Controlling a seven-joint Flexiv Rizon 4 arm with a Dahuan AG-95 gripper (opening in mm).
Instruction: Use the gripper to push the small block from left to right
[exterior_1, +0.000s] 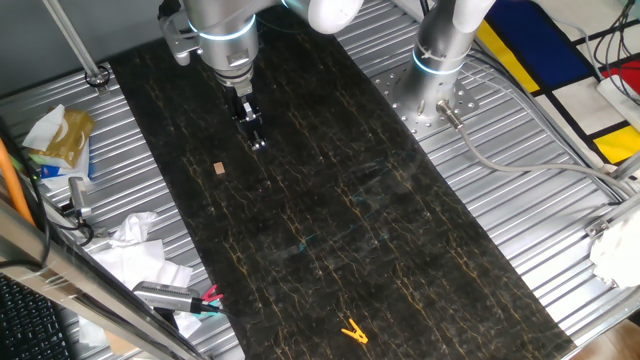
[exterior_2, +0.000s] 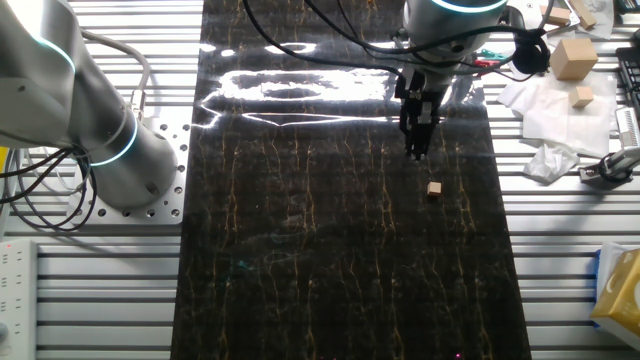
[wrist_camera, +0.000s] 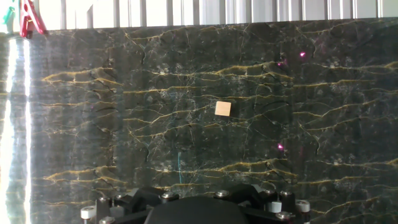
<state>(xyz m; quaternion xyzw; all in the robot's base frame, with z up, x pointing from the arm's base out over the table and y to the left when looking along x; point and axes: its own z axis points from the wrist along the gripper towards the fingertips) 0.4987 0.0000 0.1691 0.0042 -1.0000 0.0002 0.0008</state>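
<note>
Now | gripper (exterior_1: 256, 137) – fingers look pinched, empty | wooden cube (exterior_1: 219, 169) apart | risk: off-centre contact – cube spins away

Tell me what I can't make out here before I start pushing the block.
- Pincer jaws: open or shut unreadable, too small and dark in both fixed views; fingertips out of frame in the hand view.
- Pincer height above the mat: no side view.
- Small block: too tiny for detail.

Even overhead lighting, all views sharp — white glare streaks across the glossy dark mat (exterior_2: 300, 85), blown-out at hand view's left edge.
</note>
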